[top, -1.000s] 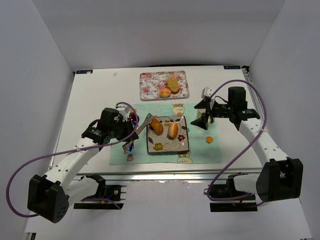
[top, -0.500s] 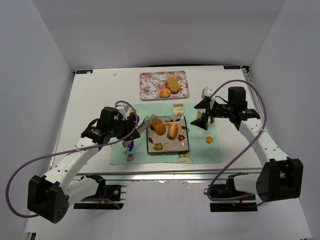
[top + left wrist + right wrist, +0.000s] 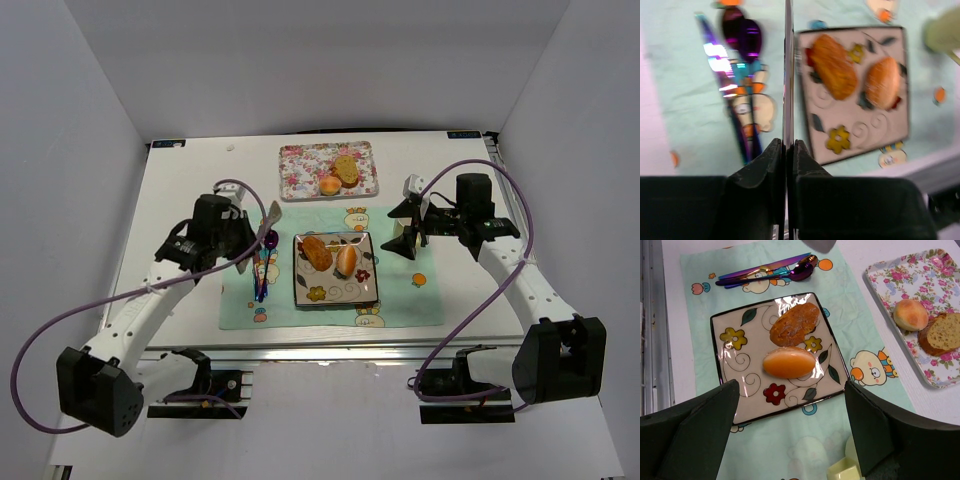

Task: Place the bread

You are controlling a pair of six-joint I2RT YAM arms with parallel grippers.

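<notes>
Two breads lie on the square flower-patterned plate: a brown crusty bread and a smooth orange roll. Both also show in the left wrist view, the crusty bread and the roll, and in the right wrist view, crusty and roll. My left gripper is left of the plate. In its wrist view it is shut on a thin metal tool seen edge-on. My right gripper is open and empty, right of the plate.
A floral tray behind the mat holds a round bun and a bread slice. A purple spoon and knife lie on the green mat left of the plate. A pale yellow-green object sits under my right gripper.
My left gripper has pulled back left and away from the plate with the metal tool. The crusty bread stays on the plate. The right arm has not moved.
</notes>
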